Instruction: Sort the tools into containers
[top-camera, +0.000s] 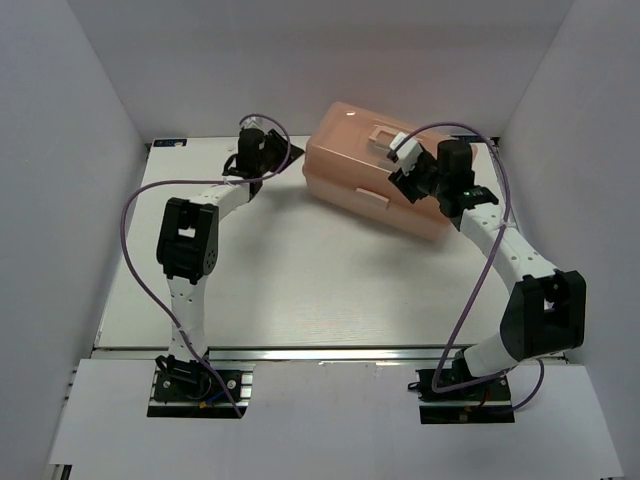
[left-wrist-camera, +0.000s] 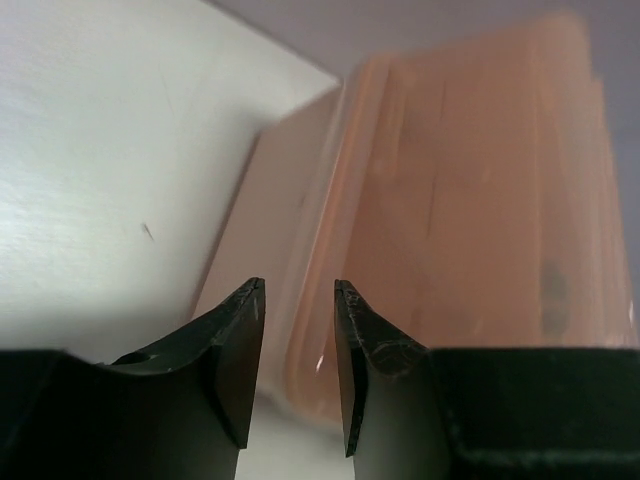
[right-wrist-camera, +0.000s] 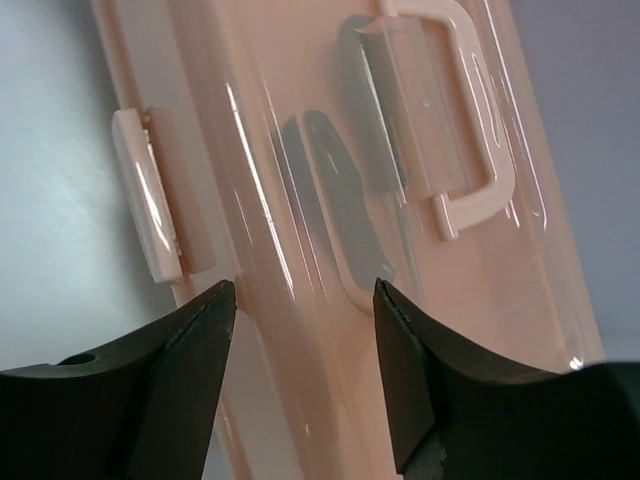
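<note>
The salmon-pink toolbox (top-camera: 350, 165) lies closed at the back of the table, right of centre. No screwdrivers or T-handle keys show in any view. My left gripper (top-camera: 283, 155) is open and empty, just off the box's left end; the left wrist view shows the box's end (left-wrist-camera: 460, 200) close beyond its jaws (left-wrist-camera: 300, 290). My right gripper (top-camera: 402, 180) is open and empty, over the front of the lid. In the right wrist view its jaws (right-wrist-camera: 305, 290) straddle the lid's edge (right-wrist-camera: 300, 150), between the front latch (right-wrist-camera: 150, 195) and the carry handle (right-wrist-camera: 470, 150).
The white table (top-camera: 300, 270) reaches from the box to the near edge. Grey walls enclose the left, right and back. A purple cable loops from each arm.
</note>
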